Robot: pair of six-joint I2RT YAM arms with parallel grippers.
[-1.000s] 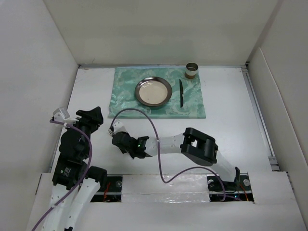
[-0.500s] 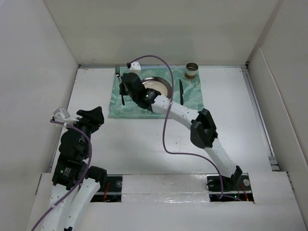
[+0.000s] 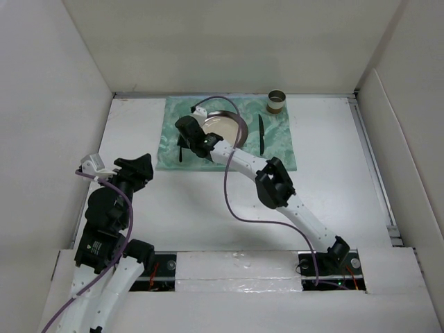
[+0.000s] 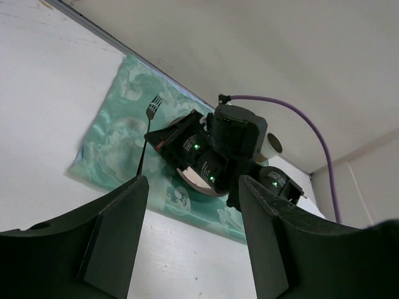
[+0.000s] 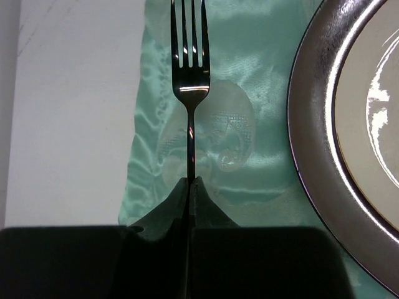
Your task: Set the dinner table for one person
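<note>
My right gripper point(image 3: 186, 136) is shut on a dark metal fork point(image 5: 190, 93) by its handle, tines pointing away. The fork point(image 3: 179, 151) runs along the left strip of the green placemat point(image 3: 277, 149), just left of the round metal plate point(image 3: 223, 125); I cannot tell whether it touches the cloth. It also shows in the left wrist view point(image 4: 149, 118). A dark knife point(image 3: 261, 134) lies on the mat right of the plate. The placemat lies on the white dinner table point(image 3: 333, 180). My left gripper point(image 3: 137, 168) is open and empty, at the near left.
A small metal cup point(image 3: 277, 102) stands at the placemat's far right corner. White upright panels point(image 3: 55, 104) close the table on the left, back and right. The right arm's purple cable point(image 3: 229, 187) loops over the table's middle.
My right arm swung from the near middle of the table out to the placemat's left side with the fork, then drew back slightly toward me. The left arm stayed put.
</note>
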